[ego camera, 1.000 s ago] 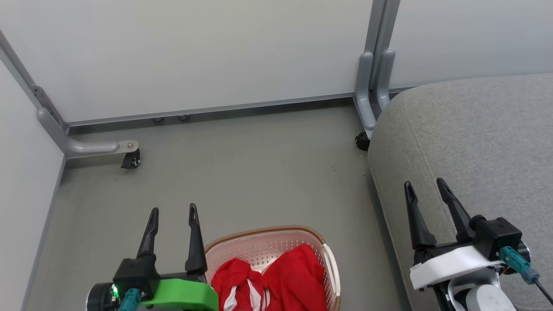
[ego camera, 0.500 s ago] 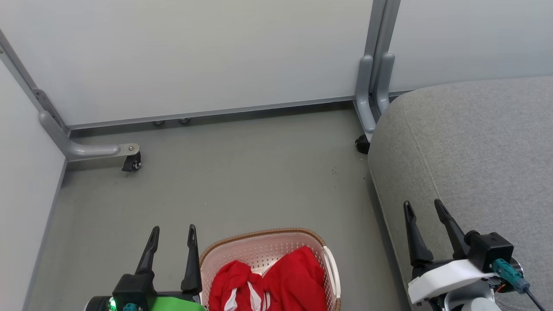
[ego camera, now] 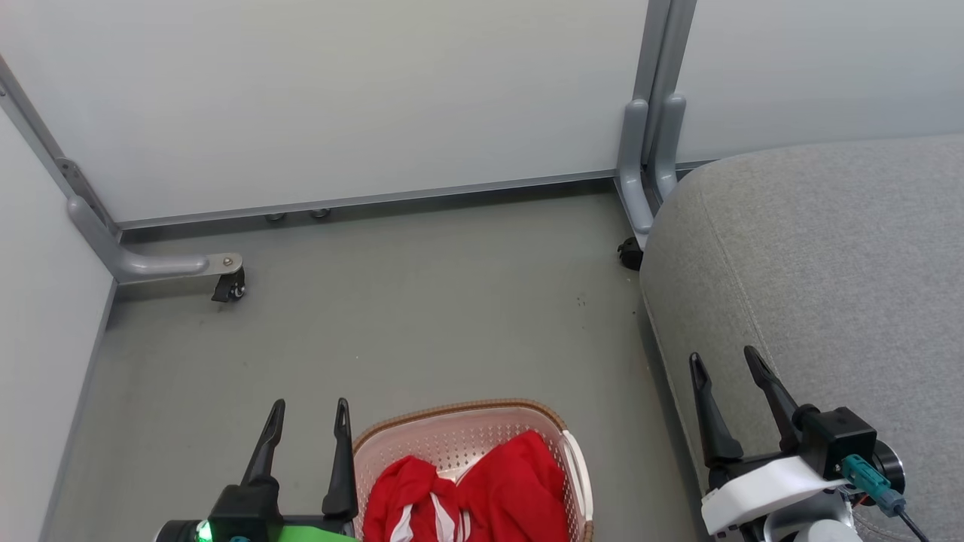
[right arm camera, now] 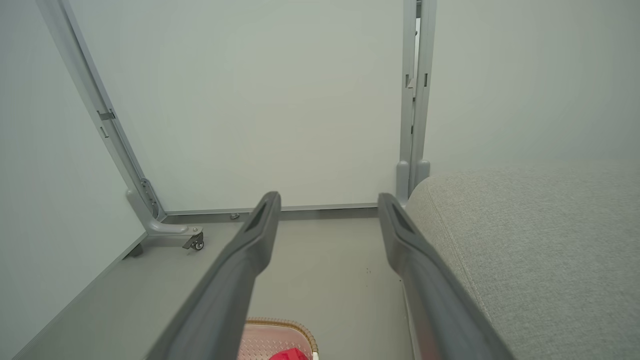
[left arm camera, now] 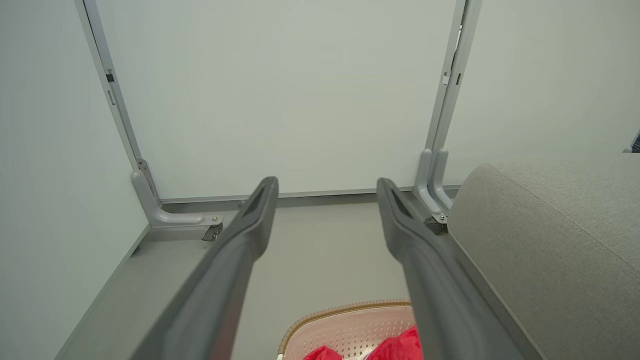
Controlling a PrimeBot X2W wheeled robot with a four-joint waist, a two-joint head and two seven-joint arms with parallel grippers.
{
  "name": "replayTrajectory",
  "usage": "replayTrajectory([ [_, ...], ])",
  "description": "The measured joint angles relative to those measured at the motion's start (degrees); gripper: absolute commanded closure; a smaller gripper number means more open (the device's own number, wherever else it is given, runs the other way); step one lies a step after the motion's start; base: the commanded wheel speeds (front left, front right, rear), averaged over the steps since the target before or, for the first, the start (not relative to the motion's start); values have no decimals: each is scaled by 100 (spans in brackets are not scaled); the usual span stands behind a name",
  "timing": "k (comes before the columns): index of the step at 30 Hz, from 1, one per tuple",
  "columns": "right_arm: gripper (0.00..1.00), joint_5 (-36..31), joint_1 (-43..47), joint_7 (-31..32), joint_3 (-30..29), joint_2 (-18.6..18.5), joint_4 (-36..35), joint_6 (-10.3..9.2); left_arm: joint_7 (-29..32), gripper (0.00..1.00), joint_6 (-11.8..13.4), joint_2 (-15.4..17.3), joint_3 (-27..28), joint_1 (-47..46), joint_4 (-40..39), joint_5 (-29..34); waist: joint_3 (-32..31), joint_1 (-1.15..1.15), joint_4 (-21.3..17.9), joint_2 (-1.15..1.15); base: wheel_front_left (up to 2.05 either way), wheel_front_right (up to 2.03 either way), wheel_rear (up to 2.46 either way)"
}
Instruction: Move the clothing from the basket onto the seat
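Red clothing (ego camera: 482, 493) with white stripes lies bunched in the cream basket (ego camera: 459, 421) with a brown rim, on the floor at the bottom centre of the head view. Both wrist views catch the basket's rim (left arm camera: 345, 310) (right arm camera: 280, 325) and a bit of red clothing (left arm camera: 400, 345) (right arm camera: 287, 355). My left gripper (ego camera: 310, 411) is open just left of the basket, fingers empty. My right gripper (ego camera: 724, 360) is open over the left edge of the grey seat (ego camera: 828, 263), holding nothing. The seat (left arm camera: 555, 240) (right arm camera: 530, 250) fills the right side.
Pale partition panels close off the back and left. Their grey metal feet carry small castors (ego camera: 230, 286) (ego camera: 629, 252) resting on the grey floor (ego camera: 422, 301). An upright post (ego camera: 655, 98) stands beside the seat's far corner.
Both grippers have drawn back toward the lower edge of the head view, still open. The basket and clothing lie as before.
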Motion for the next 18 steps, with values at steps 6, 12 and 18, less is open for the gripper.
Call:
replayTrajectory([
  [6, 0, 20, -7, 0, 9, 0, 9, 0, 0, 0, 0, -1, 1, -4, 122, 73, 79, 0, -29, 0, 0, 0, 0],
  [12, 0, 52, -36, 0, -2, 2, 0, 0, -3, 0, -32, -1, -123, -94, 739, 355, 298, 0, -109, 0, 0, 0, 0],
  [18, 0, 156, -280, 0, -7, 2, -25, 0, -3, 0, -87, 70, -546, -752, 1950, 1087, 729, 0, -225, 0, 0, 0, 0],
])
